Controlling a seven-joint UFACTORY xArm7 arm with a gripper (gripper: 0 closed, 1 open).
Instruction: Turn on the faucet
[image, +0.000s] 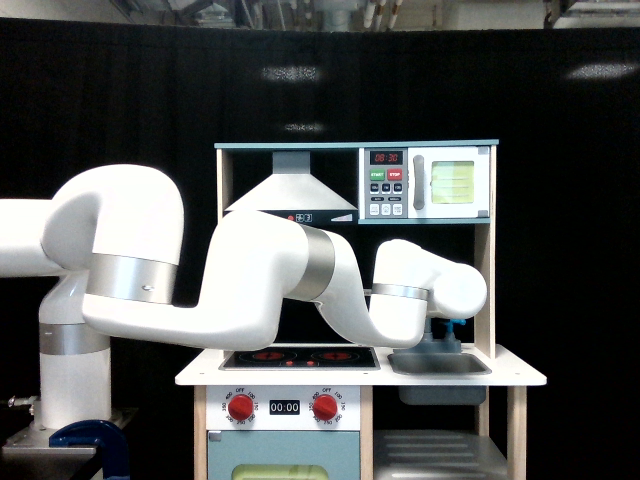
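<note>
The faucet (447, 338) is seen just above the sink (440, 364), directly beneath the arm's wrist (455, 290). The gripper is hidden behind the wrist, so its opening cannot be told.

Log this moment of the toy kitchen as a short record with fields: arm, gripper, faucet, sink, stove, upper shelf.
arm: white arm reaches from the exterior view's left across the stove to the sink
gripper: hidden behind the wrist; jaws cannot be judged
faucet: mostly hidden by the wrist; only a blue handle shows just under it
sink: grey basin at the counter's right end in the exterior view
stove: two burners, two red knobs below
upper shelf: range hood and toy microwave
</note>
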